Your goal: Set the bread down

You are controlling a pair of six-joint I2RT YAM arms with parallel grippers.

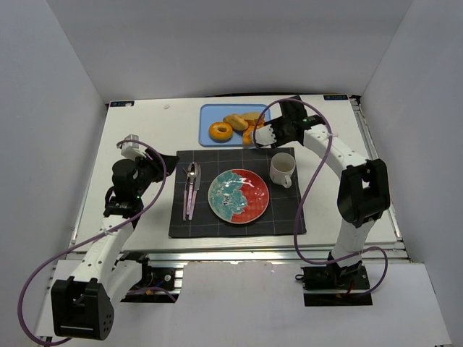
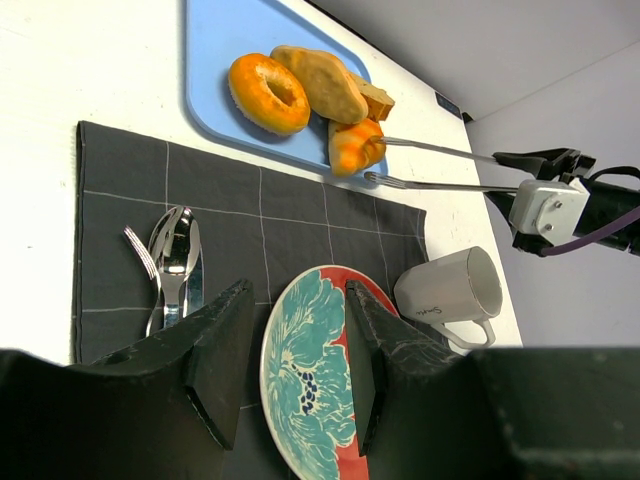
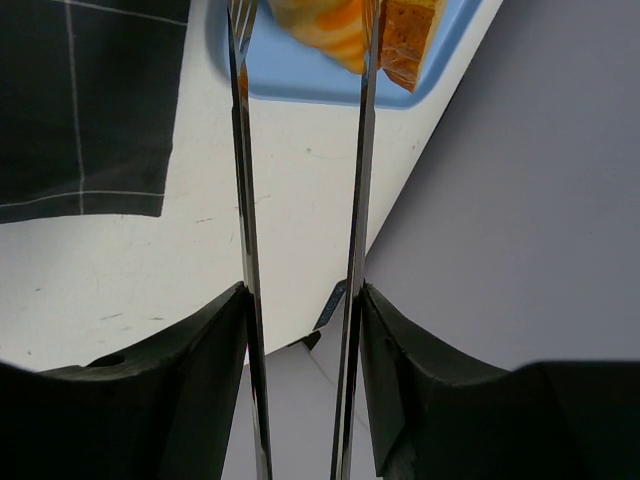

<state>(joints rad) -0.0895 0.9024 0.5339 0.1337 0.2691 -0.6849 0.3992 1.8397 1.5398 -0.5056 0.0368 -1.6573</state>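
The bread, a golden-orange croissant (image 1: 249, 134), lies at the near right edge of the blue tray (image 1: 206, 116). It also shows in the left wrist view (image 2: 355, 148) and the right wrist view (image 3: 330, 25). My right gripper (image 1: 269, 134) (image 3: 300, 295) is part open, holding metal tongs (image 2: 440, 165) (image 3: 245, 150). The tong tips stand on either side of the croissant. My left gripper (image 1: 165, 165) (image 2: 297, 290) is open and empty, above the dark placemat (image 1: 181, 217), left of the teal and red plate (image 1: 239, 195) (image 2: 310, 390).
A glazed donut (image 1: 221, 131) (image 2: 268, 92), a pale oval roll (image 1: 236, 121) (image 2: 320, 82) and a brown piece (image 2: 375, 97) share the tray. A white mug (image 1: 283, 169) (image 2: 450, 290) stands right of the plate. Cutlery (image 1: 192, 184) (image 2: 175, 255) lies left of it.
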